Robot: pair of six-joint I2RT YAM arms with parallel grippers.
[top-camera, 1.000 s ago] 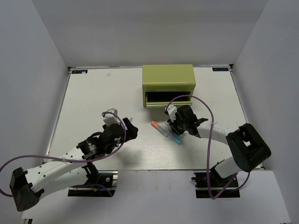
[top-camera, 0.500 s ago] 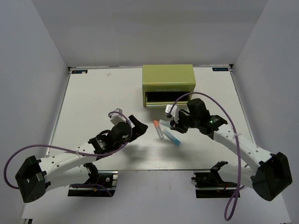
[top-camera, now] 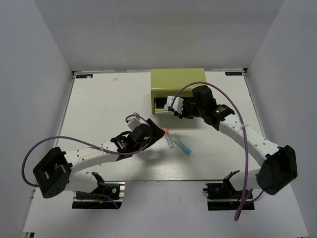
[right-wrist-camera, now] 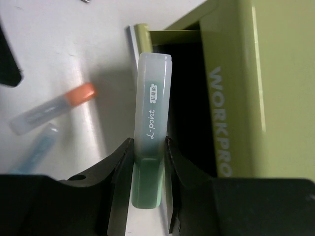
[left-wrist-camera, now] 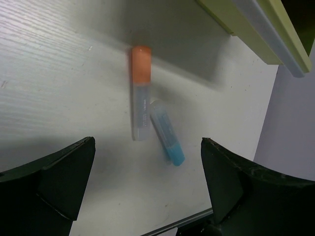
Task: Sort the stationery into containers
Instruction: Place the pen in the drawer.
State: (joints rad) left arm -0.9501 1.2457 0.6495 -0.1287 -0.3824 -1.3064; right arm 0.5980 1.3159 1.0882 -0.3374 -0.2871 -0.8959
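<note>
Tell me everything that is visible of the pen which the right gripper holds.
The green pen is short and looks like plastic. It has a frosted, translucent cap with a small label and the print "d-point", and a green body below. The right gripper is shut on it, with its fingers pressing both sides of the body. The cap end lies at the edge of the dark open drawer of the olive-green chest. Whether it touches the chest cannot be told.

left arm (top-camera: 86,156), right arm (top-camera: 250,143) | white links | black joints | purple cables (top-camera: 54,139) | dark fingers (left-wrist-camera: 59,182)
</note>
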